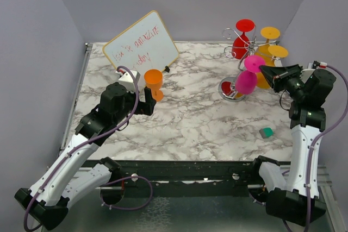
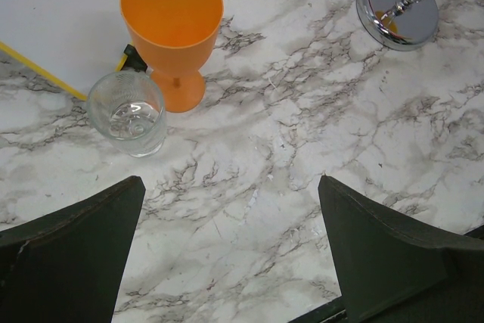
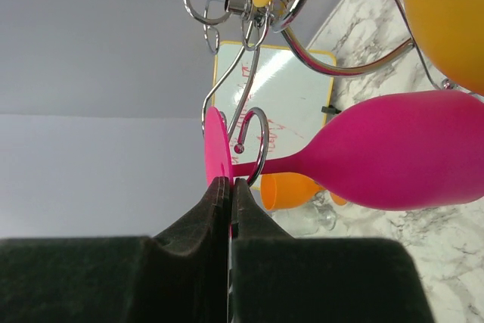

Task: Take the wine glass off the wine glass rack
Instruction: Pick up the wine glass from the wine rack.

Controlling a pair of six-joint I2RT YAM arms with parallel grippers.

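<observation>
At the wine glass rack (image 2: 397,13), the right gripper (image 3: 229,184) jaws seem pinched on the pink wine glass (image 3: 393,149) foot. The left gripper (image 2: 231,187) jaws are spread, well away from the rack, beside the orange goblet (image 2: 172,24).

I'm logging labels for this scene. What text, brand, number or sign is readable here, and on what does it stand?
Red handwriting on the white yellow-edged whiteboard: two lines, too small and blurred to read.
No other text, brand, number or sign shows in any view.

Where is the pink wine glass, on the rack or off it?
On it. The pink wine glass hangs bowl-down, stem inside a curled arm of the wine glass rack; the right fingers pinch its foot.
</observation>
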